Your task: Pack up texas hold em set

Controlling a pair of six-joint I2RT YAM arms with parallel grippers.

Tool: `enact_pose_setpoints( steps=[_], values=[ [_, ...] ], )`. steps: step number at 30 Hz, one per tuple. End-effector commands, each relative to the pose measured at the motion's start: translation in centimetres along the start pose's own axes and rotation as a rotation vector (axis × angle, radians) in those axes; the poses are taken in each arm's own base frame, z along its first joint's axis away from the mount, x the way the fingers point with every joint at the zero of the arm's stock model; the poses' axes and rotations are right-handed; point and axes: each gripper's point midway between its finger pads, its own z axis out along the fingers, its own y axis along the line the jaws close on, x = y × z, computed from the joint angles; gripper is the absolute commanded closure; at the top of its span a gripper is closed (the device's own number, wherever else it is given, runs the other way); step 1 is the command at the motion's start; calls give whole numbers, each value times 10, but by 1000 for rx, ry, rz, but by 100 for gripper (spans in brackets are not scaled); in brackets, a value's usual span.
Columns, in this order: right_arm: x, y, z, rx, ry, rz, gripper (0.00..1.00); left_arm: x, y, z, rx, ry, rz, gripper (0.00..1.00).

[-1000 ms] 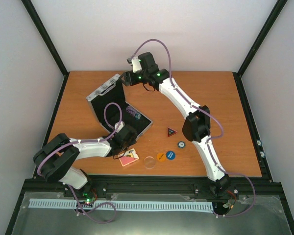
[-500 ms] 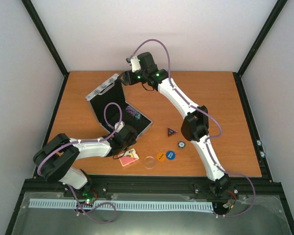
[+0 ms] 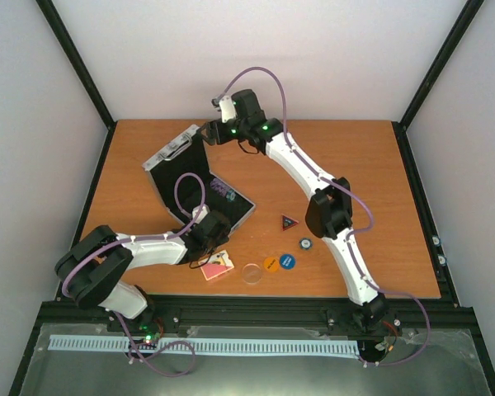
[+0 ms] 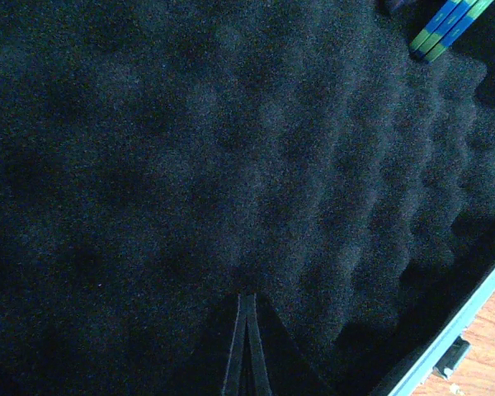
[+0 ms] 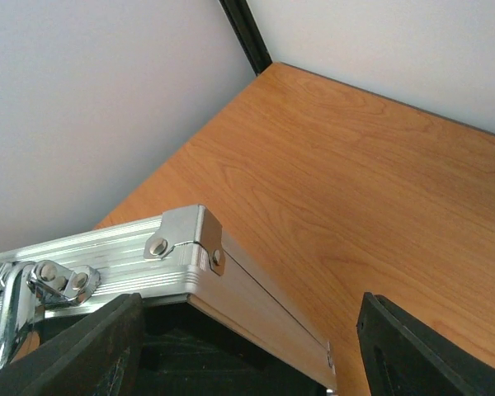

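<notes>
Orange desk [image 3: 355, 165] | left gripper [image 4: 246, 312]: jaws pressed together over case foam [image 4: 190, 165] | right gripper [image 5: 247, 351]: jaws spread, straddling case lid [image 5: 132, 252] corner, contact unclear

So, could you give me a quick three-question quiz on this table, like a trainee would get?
1. True or false: the silver case has its lid shut.
2. Which lies nearest the pink card deck? A) clear disc B) red-black triangle C) blue disc
3. Which gripper stands open, the left gripper or the right gripper?

Key: 1 false, the lid stands open. 2 A. 3 the right; the left is shut over the foam.
</notes>
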Motion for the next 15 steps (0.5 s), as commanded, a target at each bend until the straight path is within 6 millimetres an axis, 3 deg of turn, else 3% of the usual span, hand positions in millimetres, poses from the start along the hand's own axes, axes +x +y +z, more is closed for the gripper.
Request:
enact_pose_setpoints(
  steps=[1,9,15],
  values=[
    [15,3,-5,26,43,-10,28,51,85,-3,-280,195,118,99],
    [7,10,-24,41,26,-32,28,50,87,-5,-277,189,109,99],
    [15,5,-29,71,47,-41,28,50,84,-4,-274,191,111,99]
  ],
)
